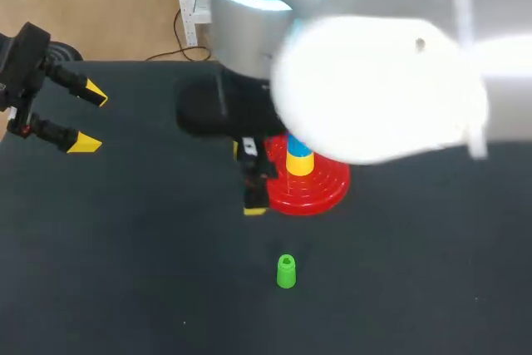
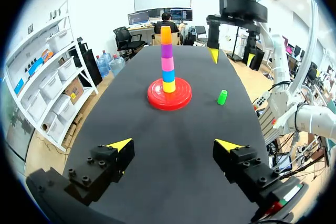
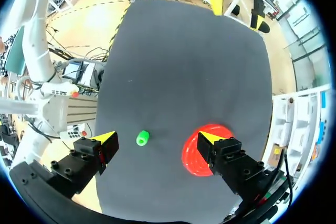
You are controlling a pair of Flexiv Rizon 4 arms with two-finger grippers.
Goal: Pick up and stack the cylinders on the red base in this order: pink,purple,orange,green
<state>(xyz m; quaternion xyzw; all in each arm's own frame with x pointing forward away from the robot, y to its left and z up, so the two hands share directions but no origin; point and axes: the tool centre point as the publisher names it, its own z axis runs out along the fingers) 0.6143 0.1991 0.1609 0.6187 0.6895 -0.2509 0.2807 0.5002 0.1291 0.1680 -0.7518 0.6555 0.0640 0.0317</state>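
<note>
Big dark table (image 1: pixel 125 272) takes up pretty much everything. My right arm (image 1: pixel 382 89) is the huge white blob reaching in over the middle in the head view. Its right gripper (image 3: pixel 156 140) hangs over the table with the fingers pointing straight down. The jaws are spread wide with nothing in them. From its own wrist view, one finger covers part of the red base (image 3: pixel 195 156).

The left gripper (image 1: pixel 90 118) sits way off at the left side of the table, well apart from everything. It's also wide open and holding nothing, and it points along the table toward the base.

The red base is a round stepped disc lying flat near the middle. A tower stands straight up on its peg, long axis vertical. From the bottom up it goes yellow cylinder (image 2: pixel 169 86), blue cylinder (image 2: pixel 168 75), pink cylinder (image 2: pixel 167 63), purple cylinder (image 2: pixel 166 50), orange cylinder (image 2: pixel 166 34).

The green cylinder (image 1: pixel 286 272) isn't on the tower. It's alone on the table near the base but not touching it. It looks to be standing on end, axis vertical, hollow end up. In the right wrist view it's down below the gripper, between the open fingers.
</note>
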